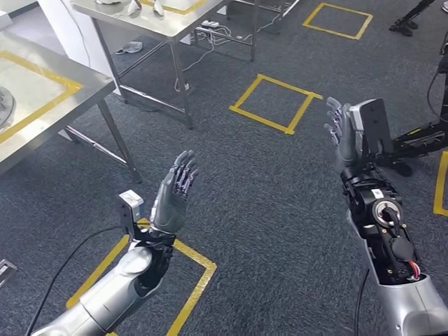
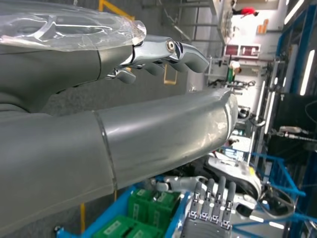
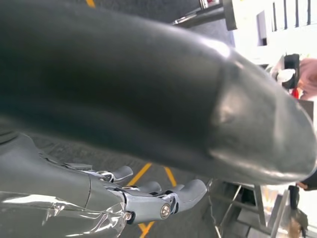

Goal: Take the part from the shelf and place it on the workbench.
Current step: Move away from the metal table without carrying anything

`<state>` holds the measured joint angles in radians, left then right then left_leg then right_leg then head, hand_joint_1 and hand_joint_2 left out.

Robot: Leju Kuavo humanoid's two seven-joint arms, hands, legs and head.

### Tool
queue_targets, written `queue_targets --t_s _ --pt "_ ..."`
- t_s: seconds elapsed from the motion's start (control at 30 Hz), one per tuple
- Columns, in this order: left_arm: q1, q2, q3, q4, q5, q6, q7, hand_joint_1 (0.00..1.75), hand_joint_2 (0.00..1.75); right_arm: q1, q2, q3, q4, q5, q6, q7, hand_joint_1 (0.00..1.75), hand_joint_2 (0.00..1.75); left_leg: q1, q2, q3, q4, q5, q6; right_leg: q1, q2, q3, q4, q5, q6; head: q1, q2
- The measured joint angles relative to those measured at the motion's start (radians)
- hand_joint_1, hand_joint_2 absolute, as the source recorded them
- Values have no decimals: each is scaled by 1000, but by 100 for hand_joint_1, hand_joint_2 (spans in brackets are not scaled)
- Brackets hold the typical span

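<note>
My left hand (image 1: 175,190) is raised above the dark carpet with its fingers spread and nothing in it. My right hand (image 1: 342,133) is raised at the same height on the other side, fingers also apart and empty. In the left wrist view my left hand's thumb (image 2: 112,148) and fingers (image 2: 164,52) stand apart, and another robot's hand (image 2: 209,208) shows in the background. The right wrist view has the right hand's thumb (image 3: 186,99) and fingers (image 3: 157,198) apart with nothing between them. A steel workbench (image 1: 37,112) stands at the left.
A second steel table (image 1: 153,24) stands further back with cables on the floor behind it. Yellow tape squares (image 1: 274,105) mark the carpet. A blue bin (image 2: 112,213) with green boxes (image 2: 149,208) appears in the left wrist view. Black stand legs (image 1: 423,140) lie at the right.
</note>
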<state>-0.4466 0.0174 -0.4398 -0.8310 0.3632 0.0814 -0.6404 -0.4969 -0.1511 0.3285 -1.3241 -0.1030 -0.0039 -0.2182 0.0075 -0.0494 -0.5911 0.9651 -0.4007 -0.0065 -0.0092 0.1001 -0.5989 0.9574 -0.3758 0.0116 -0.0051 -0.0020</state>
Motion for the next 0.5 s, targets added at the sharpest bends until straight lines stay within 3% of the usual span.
queue_targets --t_s 0.07,0.13,0.2,0.23,0.27,0.3,0.33,0.43,0.5 --pt "0 -1 0 -2 0 0 1 0 0 2 0 -1 0 0 0 0 0 0 -1 19 5 -8 3 8 -5 13 -4 -2 2 12 0 0" --pt "-1 -5 0 -5 0 0 1 0 0 3 0 -2 0 0 0 0 0 0 2 38 16 -20 8 18 -4 -17 -19 36 -23 23 5 0" --pt "-1 -8 0 -7 -1 0 2 0 0 4 0 -1 -1 0 0 0 0 0 2 55 23 -26 8 24 -2 -68 -71 156 -85 30 17 0" --pt "1 -8 0 -7 -1 1 2 0 0 6 0 -1 -1 0 -1 0 0 0 1 64 24 -26 7 26 -4 -82 -105 228 -115 33 23 0" --pt "4 -7 0 -7 -1 1 3 0 0 9 0 -1 0 0 -2 1 0 0 1 73 24 -26 6 26 -6 -89 -130 281 -132 36 27 0" --pt "7 -7 0 -7 -1 1 3 0 0 13 0 -1 0 0 -3 1 0 0 0 82 25 -25 5 25 -8 -93 -138 297 -130 38 32 0" --pt "9 -7 0 -7 -1 1 4 0 0 15 0 0 0 0 -3 2 0 0 1 91 26 -23 2 23 -10 -97 -125 272 -109 40 36 0" --pt "9 -7 0 -10 0 2 5 0 0 14 0 0 -3 0 -4 3 0 0 -2 116 31 -17 -8 12 -7 -142 -21 65 -21 35 50 0" --pt "9 -7 0 -13 -1 2 5 0 0 14 0 0 -5 0 -5 3 0 0 -8 132 33 -14 -13 4 -1 -156 5 6 -10 23 51 0"
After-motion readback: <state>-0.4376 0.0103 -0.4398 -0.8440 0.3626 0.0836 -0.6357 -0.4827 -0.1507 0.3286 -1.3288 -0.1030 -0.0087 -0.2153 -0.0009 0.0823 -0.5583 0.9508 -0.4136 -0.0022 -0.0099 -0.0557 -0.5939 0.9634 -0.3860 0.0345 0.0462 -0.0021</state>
